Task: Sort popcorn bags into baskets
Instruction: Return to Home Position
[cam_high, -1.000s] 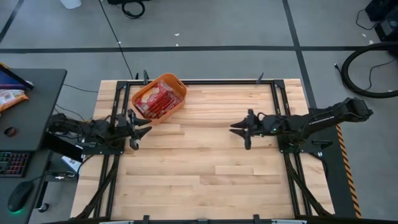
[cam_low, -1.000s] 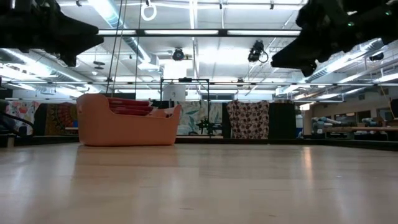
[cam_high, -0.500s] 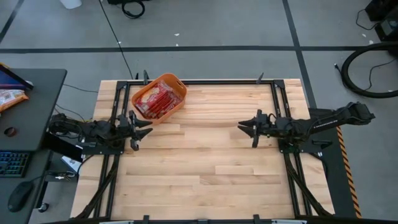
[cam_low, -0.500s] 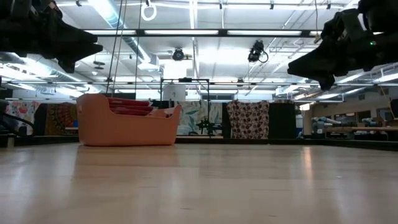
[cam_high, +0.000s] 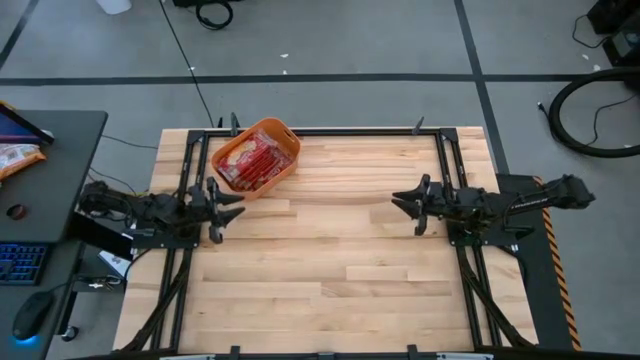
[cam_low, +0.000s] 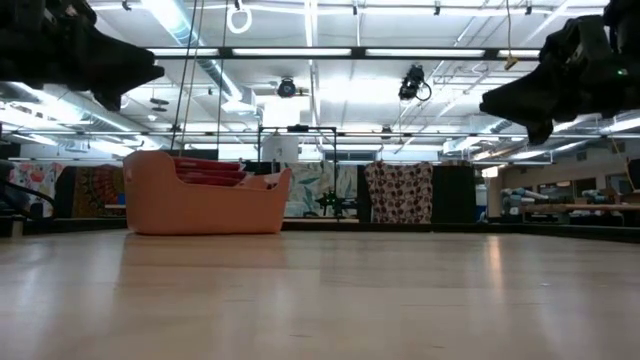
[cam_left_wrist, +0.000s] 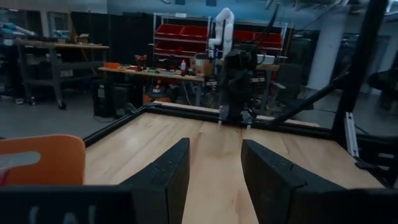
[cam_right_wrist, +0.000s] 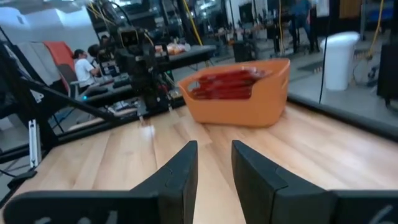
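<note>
High view: the basket (cam_high: 283, 130) sits at 11 o'clock on the surface (cam_high: 330, 270), with the bags (cam_high: 250, 162) inside it. The left end effector (cam_high: 228, 210) hovers at 9 o'clock, the right end effector (cam_high: 405, 207) at 3. Low view: bag edges show above the basket's dipped side. Wrist views: both end effectors have their fingers spread, with nothing between them.

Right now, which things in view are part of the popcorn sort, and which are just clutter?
Job:
orange basket
red popcorn bags inside it
left gripper and right gripper, both open and empty

Lying about:
keyboard, mouse and orange-and-white packet on the side desk
cable loop off to the right
</note>
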